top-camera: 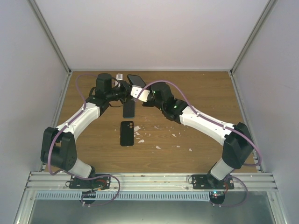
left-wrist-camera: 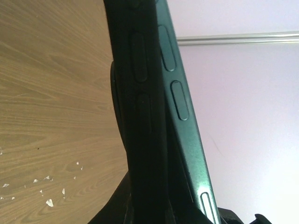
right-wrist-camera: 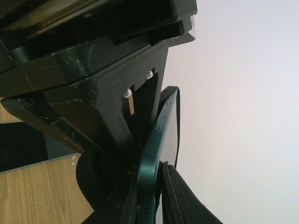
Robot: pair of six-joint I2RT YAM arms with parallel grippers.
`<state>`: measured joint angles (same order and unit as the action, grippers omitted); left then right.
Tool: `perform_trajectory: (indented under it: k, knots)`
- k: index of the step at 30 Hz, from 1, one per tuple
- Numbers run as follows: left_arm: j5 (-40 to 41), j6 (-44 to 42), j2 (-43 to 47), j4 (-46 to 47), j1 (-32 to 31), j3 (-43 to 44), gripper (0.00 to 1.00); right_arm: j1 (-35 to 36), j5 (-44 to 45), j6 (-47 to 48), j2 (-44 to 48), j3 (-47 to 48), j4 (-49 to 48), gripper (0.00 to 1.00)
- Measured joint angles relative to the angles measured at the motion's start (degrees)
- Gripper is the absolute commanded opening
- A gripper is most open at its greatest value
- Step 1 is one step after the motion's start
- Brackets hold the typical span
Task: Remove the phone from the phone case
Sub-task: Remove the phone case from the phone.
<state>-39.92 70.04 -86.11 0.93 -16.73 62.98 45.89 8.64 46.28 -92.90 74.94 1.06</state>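
Both grippers hold the phone in its case (top-camera: 135, 80) up off the table at the back centre. In the left wrist view its side shows a dark green edge (left-wrist-camera: 182, 121) with buttons and a black layer (left-wrist-camera: 140, 116) beside it, partly spread apart. My left gripper (top-camera: 125, 88) (left-wrist-camera: 159, 214) is shut on it from the left. My right gripper (top-camera: 138, 92) (right-wrist-camera: 149, 196) is shut on the green edge (right-wrist-camera: 152, 154), with a thin black rim (right-wrist-camera: 178, 121) standing off it. I cannot tell which layer is the phone.
A black phone-shaped piece (top-camera: 127, 133) lies flat mid-table, and a dark slab (top-camera: 129, 109) lies just behind it under the grippers. White flakes (top-camera: 154, 135) are scattered on the wooden table (top-camera: 205, 93). White walls close in the back and sides.
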Motion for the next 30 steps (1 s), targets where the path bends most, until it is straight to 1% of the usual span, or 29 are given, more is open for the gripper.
perform_trajectory:
  k: [2, 9, 14, 18, 24, 30]
  knots:
    - [0.02, -0.07, 0.0, 0.02, 0.0, 0.0, 0.0, 0.0, 0.0, -0.09, -0.02, 0.63, 0.87, 0.01]
    - [0.0, -1.14, 0.0, -0.9, 0.0, 0.33, 0.0, -0.48, -1.53, -2.6, -0.02, 3.45, 5.7, 0.0]
    - [0.7, -7.87, 0.0, -8.0, 0.02, 0.79, 0.0, -3.28, -2.16, -4.9, 0.57, 7.02, 9.31, 0.01]
    - [0.59, -11.1, 0.0, -9.35, -0.04, 0.87, 0.0, -4.11, -3.45, -6.25, 1.4, 7.74, 10.93, 0.0]
    - [-0.98, -10.4, 0.0, -8.63, -0.02, 0.85, 0.0, -4.13, -4.09, -6.99, 1.4, 7.76, 11.8, 0.0]
    - [-0.9, -11.04, 0.0, -9.42, 0.22, 0.85, 0.0, -4.13, -4.28, -7.34, 1.42, 7.76, 11.89, 0.0]
